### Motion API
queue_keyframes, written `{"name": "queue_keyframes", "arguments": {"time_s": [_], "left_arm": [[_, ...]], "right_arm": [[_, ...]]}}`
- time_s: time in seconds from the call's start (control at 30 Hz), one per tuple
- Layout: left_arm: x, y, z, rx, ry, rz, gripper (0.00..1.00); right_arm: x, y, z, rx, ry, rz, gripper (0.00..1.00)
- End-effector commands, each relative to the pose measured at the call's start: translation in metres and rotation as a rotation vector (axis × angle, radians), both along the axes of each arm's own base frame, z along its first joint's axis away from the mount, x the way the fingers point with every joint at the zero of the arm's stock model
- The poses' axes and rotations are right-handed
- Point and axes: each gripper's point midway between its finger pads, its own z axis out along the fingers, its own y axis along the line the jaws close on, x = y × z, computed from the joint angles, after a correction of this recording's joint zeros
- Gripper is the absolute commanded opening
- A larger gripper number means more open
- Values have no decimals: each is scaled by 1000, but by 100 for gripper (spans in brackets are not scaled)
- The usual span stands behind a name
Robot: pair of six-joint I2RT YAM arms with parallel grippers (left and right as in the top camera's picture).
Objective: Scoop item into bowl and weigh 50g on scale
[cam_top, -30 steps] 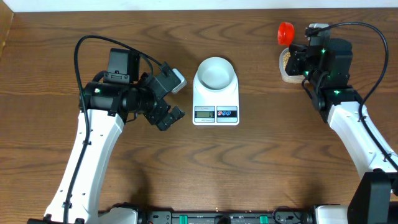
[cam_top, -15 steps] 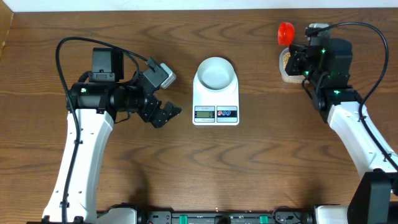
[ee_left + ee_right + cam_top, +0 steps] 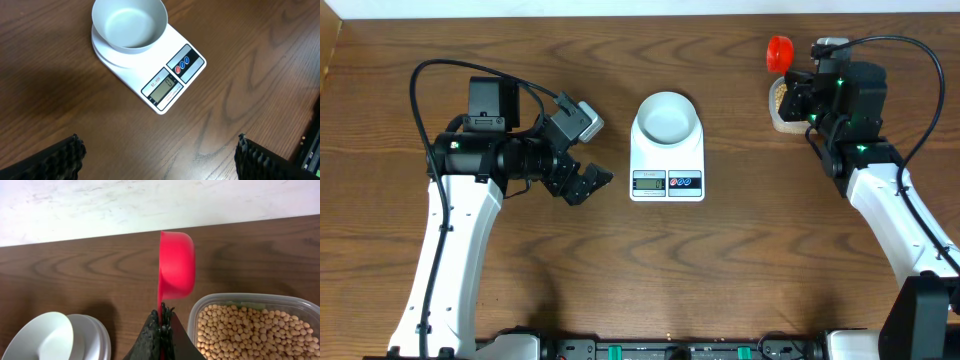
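Beans [image 3: 250, 330] lie in the clear tub [image 3: 240, 299], at the lower right of your right wrist view. Just left of them your right gripper [image 3: 161, 324] is clamped on the thin handle of the red scoop [image 3: 176, 265]. The scoop is held edge-on in the air beside the tub, so you cannot see its inside. Your left gripper [image 3: 588, 184] hangs spread wide with nothing between the fingers, left of centre in the overhead view. To its right is the scale [image 3: 175, 75], with the bowl [image 3: 150, 37] on its platform.
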Motion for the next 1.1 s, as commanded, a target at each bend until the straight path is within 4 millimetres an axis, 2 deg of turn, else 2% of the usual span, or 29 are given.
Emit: {"name": "queue_keyframes", "arguments": {"time_s": [0.0, 0.5, 0.67, 0.9, 1.07], "left_arm": [[1, 0, 4, 5, -15, 5, 98], [-3, 5, -1, 50, -24, -29, 98], [-6, 12, 6, 40, -43, -21, 98], [-8, 4, 13, -14, -49, -44, 98], [-15, 4, 10, -16, -16, -44, 98]], "right_arm": [[3, 3, 9, -10, -25, 16, 1], [3, 3, 9, -11, -26, 16, 1], [3, 3, 9, -36, -33, 29, 1], [2, 3, 8, -74, -36, 48, 1], [3, 3, 10, -107, -49, 65, 1]]}}
